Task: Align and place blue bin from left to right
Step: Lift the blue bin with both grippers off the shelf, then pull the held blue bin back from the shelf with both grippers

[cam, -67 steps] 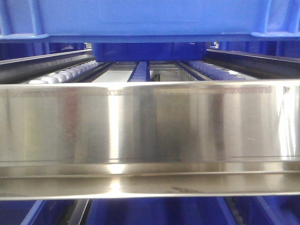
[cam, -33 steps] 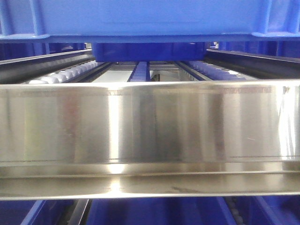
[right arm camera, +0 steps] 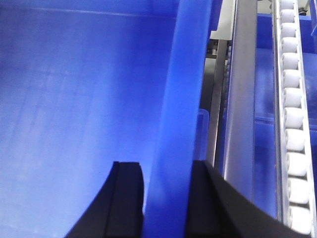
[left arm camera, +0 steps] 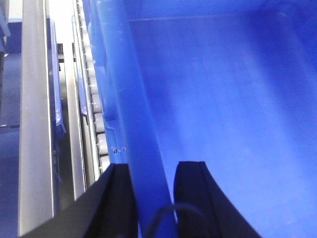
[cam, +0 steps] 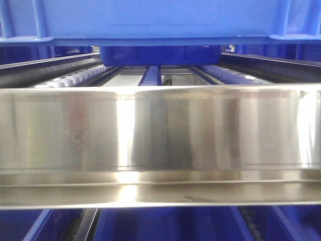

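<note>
Front view: the large bright-blue rectangular plastic bin point(cam: 160, 20) hangs above the shiny steel rack rail point(cam: 160, 130); placement appears pending. Left wrist: the left gripper point(left arm camera: 153, 168) clamps its wall. Right wrist: the right gripper point(right arm camera: 162, 168) clamps the opposite wall.

Slightly higher in view now: steel rail point(cam: 160, 130).

The blue bin point(cam: 150, 20) runs off the front view's top and both sides, so only its lower wall shows. The steel rack rail point(cam: 160, 145) hides the near ends of the roller tracks point(cam: 70, 80). The left hand point(left arm camera: 153, 171) and the right hand point(right arm camera: 166, 171), clamped on the bin's rim, are cut off at the bottom edge of their wrist views.
</note>
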